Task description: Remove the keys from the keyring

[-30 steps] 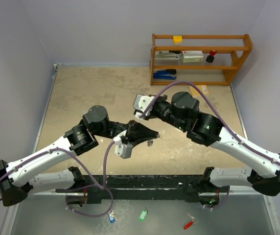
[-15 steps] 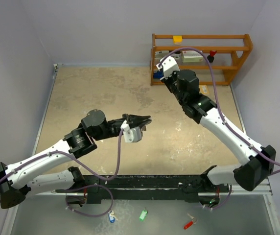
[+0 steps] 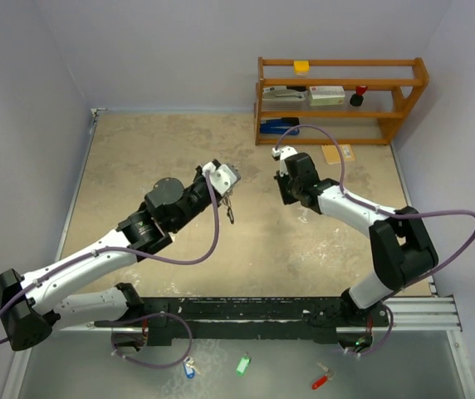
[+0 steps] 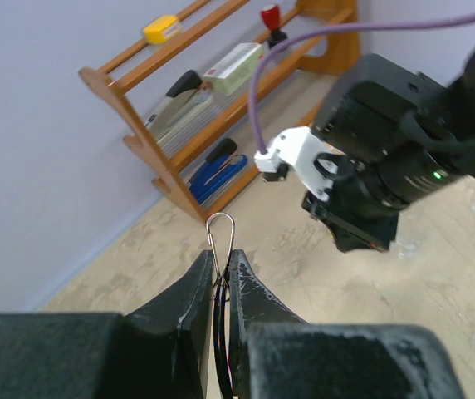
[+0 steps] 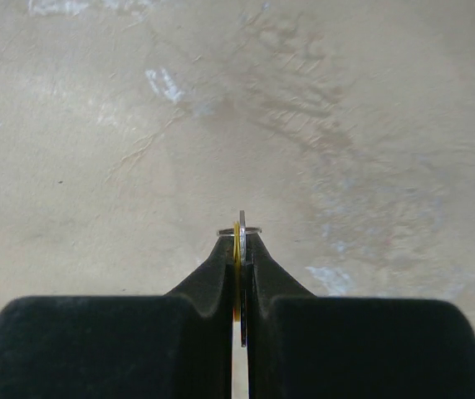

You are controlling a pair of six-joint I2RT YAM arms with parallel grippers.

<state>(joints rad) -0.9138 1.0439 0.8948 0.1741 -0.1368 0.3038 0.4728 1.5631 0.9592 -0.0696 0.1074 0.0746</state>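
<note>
The right gripper (image 5: 240, 249), joined to the left gripper (image 4: 221, 263) earlier, has been swung away and lowered over the table (image 5: 370, 125). It is clamped on one yellow-headed key (image 5: 237, 249) and one silver key (image 5: 243, 226), seen edge-on and judged to be off the ring. The one keyring (image 4: 220, 229) is pinched in the closed left fingers above the table, with one dark piece (image 3: 231, 214), judged a remaining key, hanging below. One blue key (image 3: 189, 368), one green key (image 3: 242, 364) and one red key (image 3: 321, 381) lie on the near ledge (image 3: 403, 366).
</note>
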